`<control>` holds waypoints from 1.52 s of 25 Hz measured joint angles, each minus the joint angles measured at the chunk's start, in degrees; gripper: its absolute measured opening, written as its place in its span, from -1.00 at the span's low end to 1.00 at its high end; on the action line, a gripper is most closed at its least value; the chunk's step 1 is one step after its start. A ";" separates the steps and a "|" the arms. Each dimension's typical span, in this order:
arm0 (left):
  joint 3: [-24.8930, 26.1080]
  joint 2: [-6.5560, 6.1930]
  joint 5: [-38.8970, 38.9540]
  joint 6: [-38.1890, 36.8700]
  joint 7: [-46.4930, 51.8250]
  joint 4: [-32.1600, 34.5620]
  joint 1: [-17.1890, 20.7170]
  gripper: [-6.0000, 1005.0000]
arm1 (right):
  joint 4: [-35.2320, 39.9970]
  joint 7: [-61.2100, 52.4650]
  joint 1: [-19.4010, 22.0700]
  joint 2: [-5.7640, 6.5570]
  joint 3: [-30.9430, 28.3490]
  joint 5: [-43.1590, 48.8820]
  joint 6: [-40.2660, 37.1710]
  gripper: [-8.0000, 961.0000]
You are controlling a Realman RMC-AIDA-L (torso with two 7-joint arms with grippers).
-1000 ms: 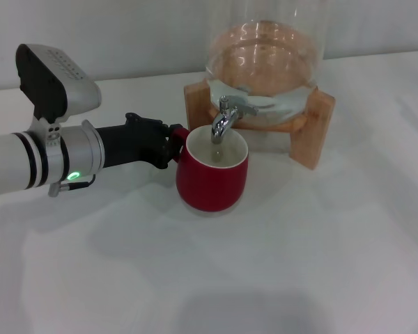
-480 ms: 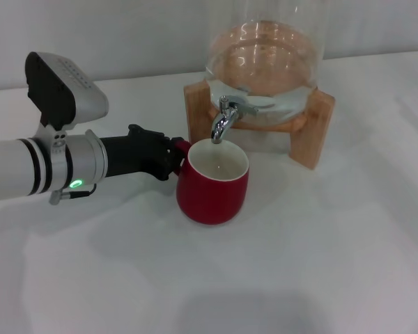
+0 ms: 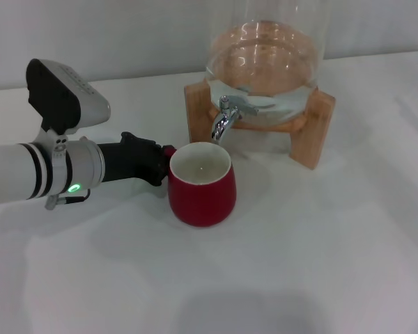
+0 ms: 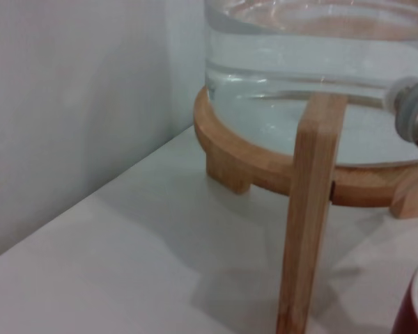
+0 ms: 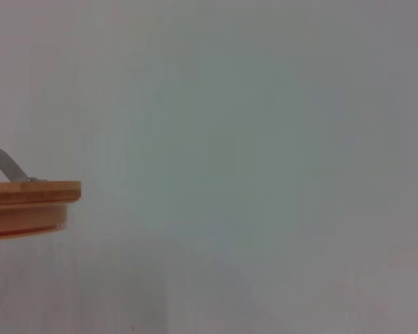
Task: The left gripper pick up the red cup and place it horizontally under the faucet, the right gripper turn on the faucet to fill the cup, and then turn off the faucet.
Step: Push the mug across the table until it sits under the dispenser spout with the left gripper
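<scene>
The red cup (image 3: 200, 184) was held upright by its handle in the closed left tool (image 3: 160, 165) at frame centre, its mouth just lower-left of the faucet (image 3: 223, 120) spout, not squarely beneath.

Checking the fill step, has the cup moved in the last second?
Yes. The cup has slid left and toward the camera, out from under the faucet, whose spout now sits past its far right rim. The left hand holds its handle.

A glass water jar (image 3: 265, 59) sits in a wooden stand (image 3: 313, 129) at about 1 o'clock on the white counter (image 3: 320, 264). A wooden lid (image 5: 28, 195) shows in the right wrist view.
</scene>
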State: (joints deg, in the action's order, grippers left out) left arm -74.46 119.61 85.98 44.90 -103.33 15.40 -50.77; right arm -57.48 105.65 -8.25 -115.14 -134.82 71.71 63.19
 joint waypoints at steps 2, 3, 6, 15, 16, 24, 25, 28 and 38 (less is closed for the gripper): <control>-0.14 0.02 0.05 -0.82 0.04 0.00 -0.01 -0.73 | 0.00 0.00 0.00 0.00 0.00 0.00 0.00 0.32; -0.15 0.04 0.09 -1.13 0.03 0.00 -0.01 -0.73 | 0.00 0.00 0.00 0.00 0.00 0.00 0.00 0.32; -0.16 0.10 0.16 -1.69 -0.21 0.37 0.04 -0.73 | 0.00 0.00 -0.01 0.00 -0.01 0.00 0.01 0.32; -0.26 0.24 0.38 -1.88 -1.83 1.38 0.40 -0.78 | 0.00 0.48 0.01 0.00 -0.12 -0.46 -0.02 0.32; -0.26 0.26 0.39 -1.77 -1.99 1.42 0.40 -0.78 | 0.00 0.51 0.03 0.00 -0.14 -0.55 -0.02 0.32; -0.25 0.35 0.51 -1.78 -2.01 2.04 0.41 -0.76 | 0.04 0.61 0.08 0.00 -0.16 -0.62 -0.01 0.32; -0.25 0.36 0.54 -1.81 -1.94 2.04 0.41 -0.76 | 0.05 0.62 0.08 0.00 -0.14 -0.63 0.00 0.32; -0.24 0.36 0.65 -1.82 -1.94 2.11 0.41 -0.75 | 0.07 0.62 0.08 0.00 -0.13 -0.69 -0.01 0.32; -0.25 0.37 1.27 -1.84 -2.11 2.24 0.48 -0.62 | 0.09 0.62 0.08 0.00 -0.27 -0.70 -0.07 0.32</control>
State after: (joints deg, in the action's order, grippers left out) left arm -74.70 119.97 87.25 43.06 -105.44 17.64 -50.29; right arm -57.39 106.26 -8.17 -115.13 -135.09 71.01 63.12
